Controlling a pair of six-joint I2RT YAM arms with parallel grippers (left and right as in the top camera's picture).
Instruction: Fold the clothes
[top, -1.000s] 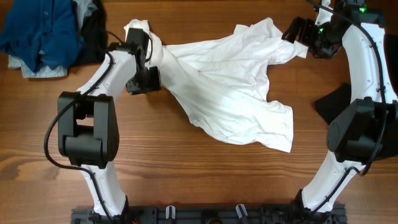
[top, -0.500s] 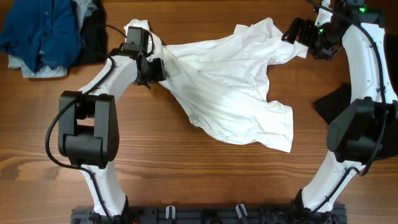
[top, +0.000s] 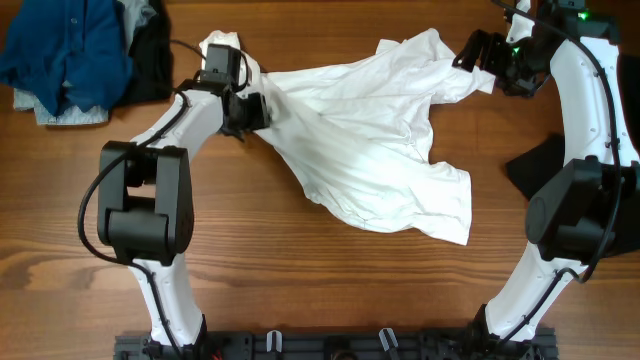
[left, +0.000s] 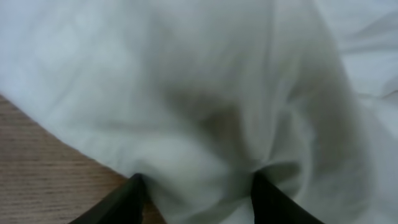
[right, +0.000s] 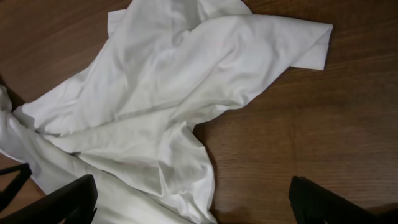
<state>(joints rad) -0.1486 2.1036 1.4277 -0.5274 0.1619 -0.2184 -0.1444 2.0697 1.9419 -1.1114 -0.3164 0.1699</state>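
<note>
At the far-left end of the white shirt (top: 370, 140), my left gripper (left: 200, 198) is closing on a bunch of its cloth, wooden table (left: 37, 180) showing just beside it. Far right, my right gripper (right: 193, 202) is spread wide with nothing in it, hanging by the sleeve end (right: 305, 43). Shirt's sprawled wrinkly across the middle, blue garment heap (top: 65, 45) in the far-left corner, black piece (top: 530, 165) at the right edge.

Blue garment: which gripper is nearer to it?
Left. The left gripper is closing on the white shirt just right of the blue garment; the right gripper hangs open beyond the shirt's far end.
</note>
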